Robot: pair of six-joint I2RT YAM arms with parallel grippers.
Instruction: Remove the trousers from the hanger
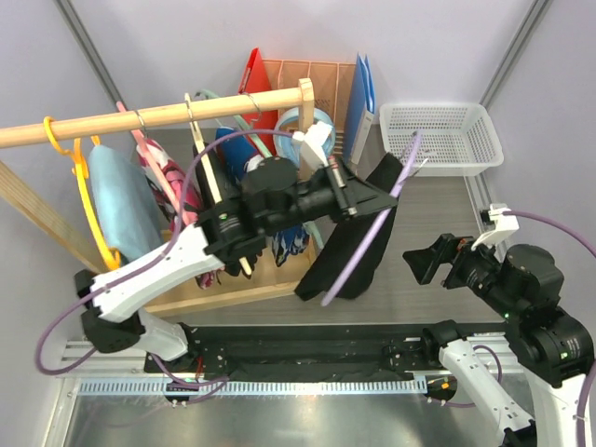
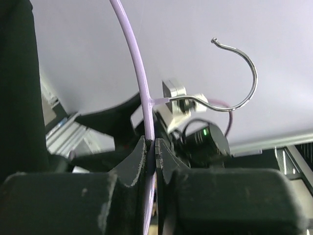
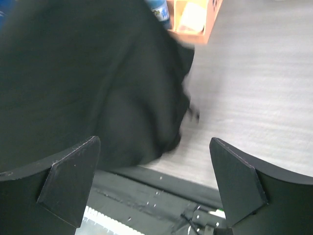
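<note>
Left pincer (image 2: pixel 150 147) was clamped tight on the lilac hanger (image 1: pixel 375 231), which sat clear of the wooden rail (image 1: pixel 140 116) and tilted over the worktop (image 1: pixel 438 200). Black trousers (image 1: pixel 346 261) were draped across it, hanging low with the hem near the surface. Right pincer (image 1: pixel 433 263) gaped fully wide and empty just beside the cloth (its wrist view was mostly black fabric). Judged best: close on a thick fold low down, draw it sideways off the bar, and hold the hanger steady so the cloth slides rather than snags.
</note>
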